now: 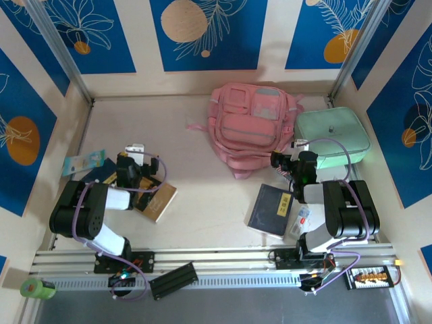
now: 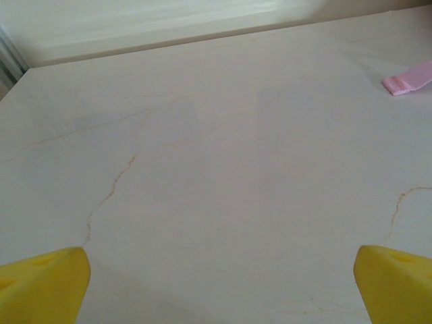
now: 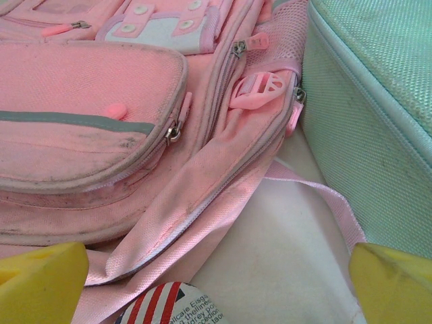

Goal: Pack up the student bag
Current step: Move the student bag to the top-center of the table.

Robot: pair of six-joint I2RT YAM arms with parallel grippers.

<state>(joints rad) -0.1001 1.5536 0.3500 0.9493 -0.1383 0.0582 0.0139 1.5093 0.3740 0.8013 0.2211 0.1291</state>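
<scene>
The right pincer point(image 3: 216, 290) has its 2 yellow fingers point(image 3: 40, 277) spread wide, holding nothing. Just ahead lies the student bag point(image 3: 88, 155), zips shut, with a green case point(image 3: 378, 101) right against it on the pincer's right. A loose strap point(image 3: 317, 196) lies ahead between the fingers. I think it could snag and drag the soft bag.

The left pincer point(image 2: 216, 290) is spread too, over bare table point(image 2: 202, 169).

From above, a dark book point(image 1: 271, 209) waits behind the right pincer.

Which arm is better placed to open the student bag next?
Probably right: the right gripper, open, sits close to the student bag, zipper pulls just ahead. The left gripper, also open, faces table farther away.
</scene>
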